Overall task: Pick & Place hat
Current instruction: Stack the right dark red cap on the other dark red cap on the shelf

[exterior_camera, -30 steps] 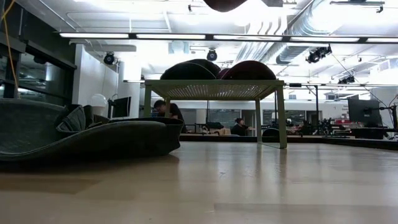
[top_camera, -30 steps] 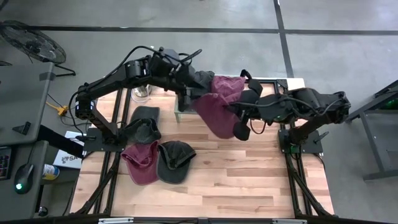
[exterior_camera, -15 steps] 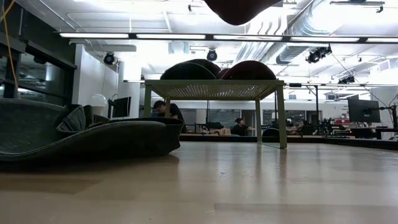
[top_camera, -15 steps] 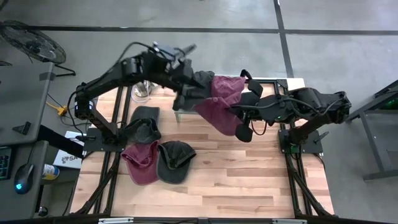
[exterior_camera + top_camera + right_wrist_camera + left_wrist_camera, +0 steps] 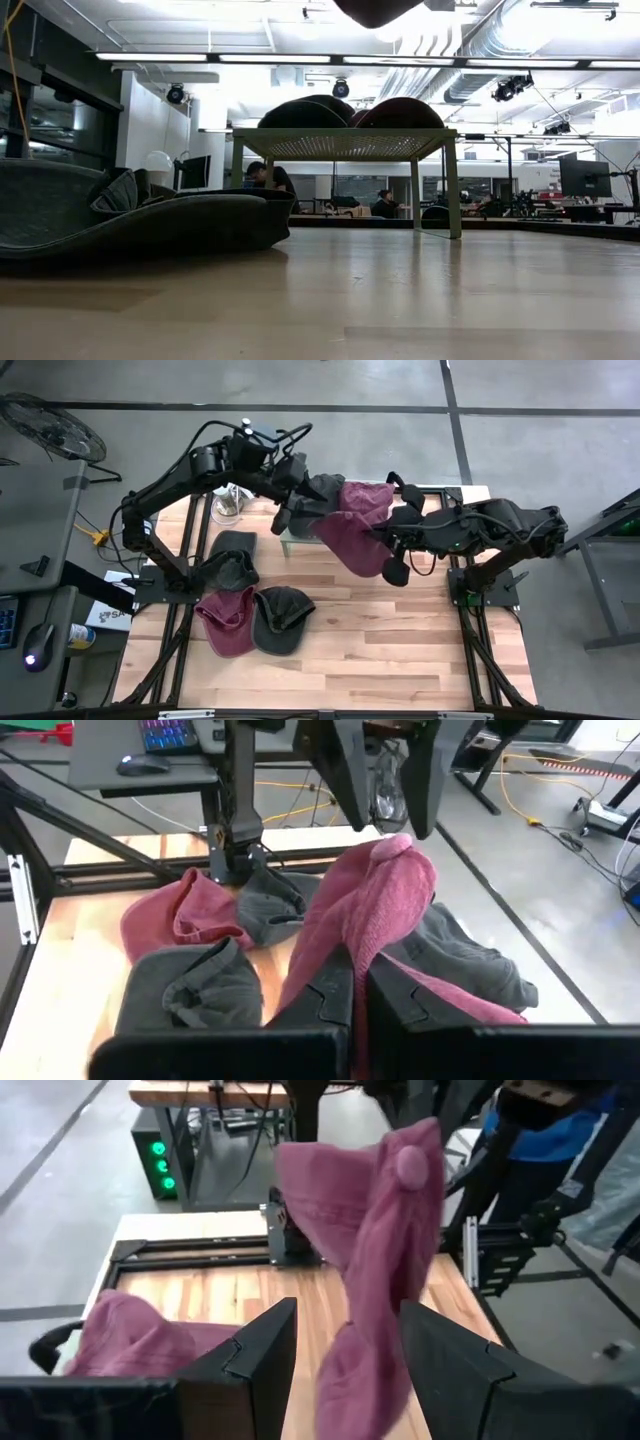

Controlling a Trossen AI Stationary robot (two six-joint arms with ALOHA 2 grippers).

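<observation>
My right gripper (image 5: 390, 563) is shut on a maroon hat (image 5: 350, 542), which hangs over the table's middle just in front of a small green mesh stand (image 5: 345, 143). On that stand sit a dark grey hat (image 5: 325, 488) and another maroon hat (image 5: 368, 498). My left gripper (image 5: 284, 517) hovers open at the stand's left end. The held hat's crown (image 5: 385, 1220) shows just beyond its fingers (image 5: 262, 1350). Whether they touch it I cannot tell. My right gripper pinches the maroon hat's cloth (image 5: 345, 965) between its two shut fingers; which part of the hat this is I cannot tell. The fingers come from the table's right, slanting slightly down. The crown with its top button (image 5: 400, 845) stands away from the fingers, and the hat hangs clear of the table.
Three more hats lie on the table's left half: a dark grey one (image 5: 232, 558), a maroon one (image 5: 228, 620) and another dark grey one (image 5: 283, 620). A clear jar (image 5: 228, 508) stands at the far left. The near and right parts of the wooden table (image 5: 400, 650) are bare.
My left gripper has drawn back a little from the held hat toward the table's far left and upward, rolling its wrist, its fingers still open. The maroon hat has swung slightly below my right gripper, which has stayed in place.
</observation>
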